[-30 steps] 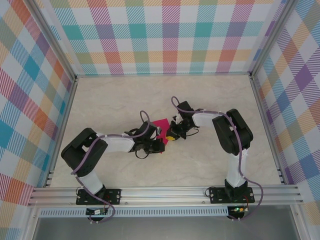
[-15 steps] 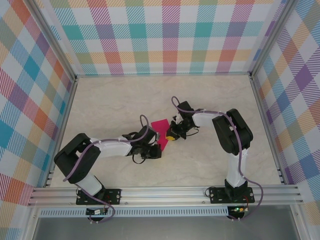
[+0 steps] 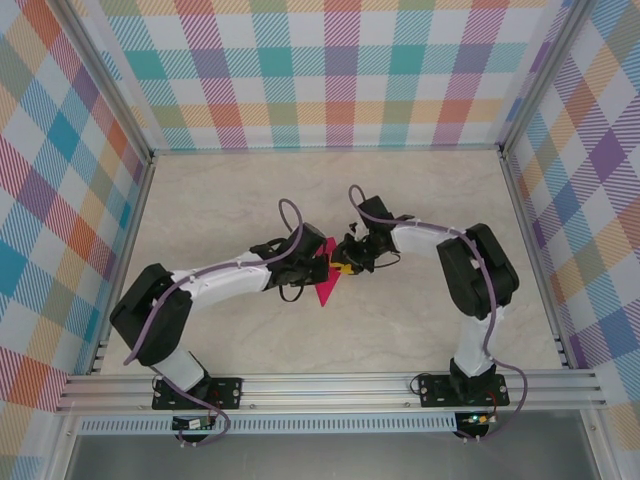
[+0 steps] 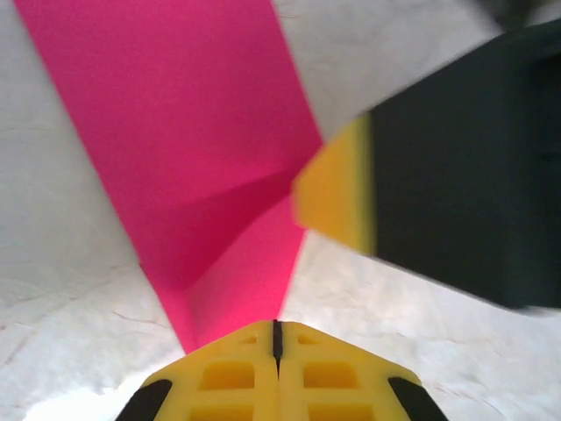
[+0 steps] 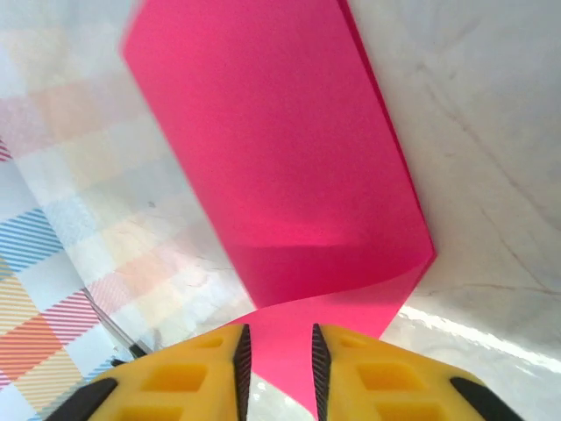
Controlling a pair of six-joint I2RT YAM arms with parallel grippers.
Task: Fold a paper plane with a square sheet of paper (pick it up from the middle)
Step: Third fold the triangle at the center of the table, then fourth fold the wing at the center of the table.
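Magenta-pink paper [image 4: 202, 158], yellow fingers [image 4: 237, 379], cream marbled table [image 3: 240, 200], multicoloured plaid walls [image 3: 340, 70].

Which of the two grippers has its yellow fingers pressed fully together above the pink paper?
The left gripper: its fingers meet above the pink paper. The right gripper has its fingers apart, the paper lying beneath them.

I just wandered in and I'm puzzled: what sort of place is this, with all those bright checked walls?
Probably a robot test booth in a lab: checked walls on a metal frame box in a pale tabletop, where two bolted-down robot arms handle a square sheet of paper.
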